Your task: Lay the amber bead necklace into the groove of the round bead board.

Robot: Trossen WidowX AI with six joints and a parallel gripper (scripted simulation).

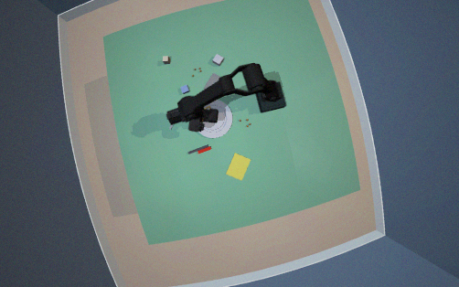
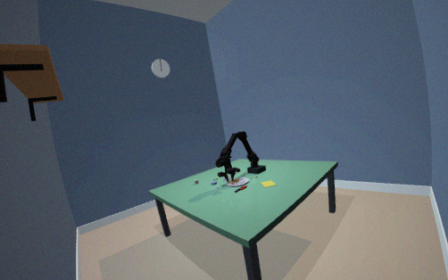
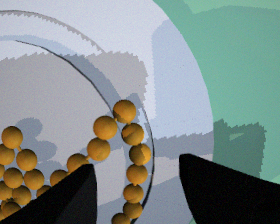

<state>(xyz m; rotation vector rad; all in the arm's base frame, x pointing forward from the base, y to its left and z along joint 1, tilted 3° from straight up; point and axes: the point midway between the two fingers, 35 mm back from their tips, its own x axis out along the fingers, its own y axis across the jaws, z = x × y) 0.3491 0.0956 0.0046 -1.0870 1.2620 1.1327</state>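
The round bead board (image 1: 225,127) (image 2: 245,181) (image 3: 186,95) is pale, with curved groove lines. The amber bead necklace (image 3: 137,174) (image 2: 236,181) lies on it. In the wrist view one run of beads follows the groove's outer line at the right. From the top of that run the string doubles back to a bunched heap inside the ring at lower left. My gripper (image 1: 204,120) (image 2: 230,180) (image 3: 137,169) is partly open low over the board, with the right run of beads showing between its fingertips, not pinched. The necklace's lower part is out of the wrist view, and the arm hides much of it in the top view.
A blue block (image 1: 185,89), a pale block (image 1: 218,59) and a beige block (image 1: 166,59) stand beyond the board. Small brown bits (image 1: 247,122) lie beside it. A red-and-dark pen-like thing (image 1: 204,150) and a yellow square (image 1: 239,166) (image 2: 268,184) lie on the other side.
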